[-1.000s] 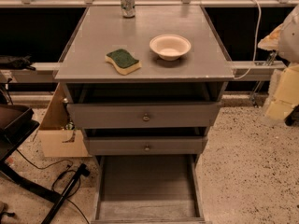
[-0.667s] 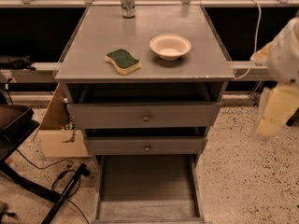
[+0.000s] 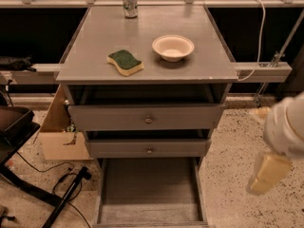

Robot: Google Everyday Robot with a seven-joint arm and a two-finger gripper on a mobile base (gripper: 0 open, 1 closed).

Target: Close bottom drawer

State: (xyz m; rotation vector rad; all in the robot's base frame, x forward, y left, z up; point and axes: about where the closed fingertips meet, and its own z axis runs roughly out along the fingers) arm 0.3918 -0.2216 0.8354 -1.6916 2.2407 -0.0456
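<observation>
The bottom drawer (image 3: 149, 189) is the lowest of three grey drawers in the cabinet. It is pulled far out toward me, so its long empty tray shows, and its low front panel lies at the bottom edge of the view. Its knob is out of view. The middle drawer (image 3: 148, 149) and top drawer (image 3: 147, 118) stick out only a little. My gripper (image 3: 267, 173) hangs blurred at the lower right, to the right of the open tray and apart from it, at about the height of the middle drawer.
On the cabinet top (image 3: 95, 42) lie a green-and-yellow sponge (image 3: 125, 62), a white bowl (image 3: 173, 47) and a can (image 3: 129, 2). A cardboard box (image 3: 57, 137) stands at the left of the cabinet. A black chair base and cables (image 3: 28, 175) lie on the floor at the left. A metal rail (image 3: 263, 71) runs to the right.
My arm and gripper have come down and to the left, from the right edge to beside the cabinet's lower right. The drawers have not moved.
</observation>
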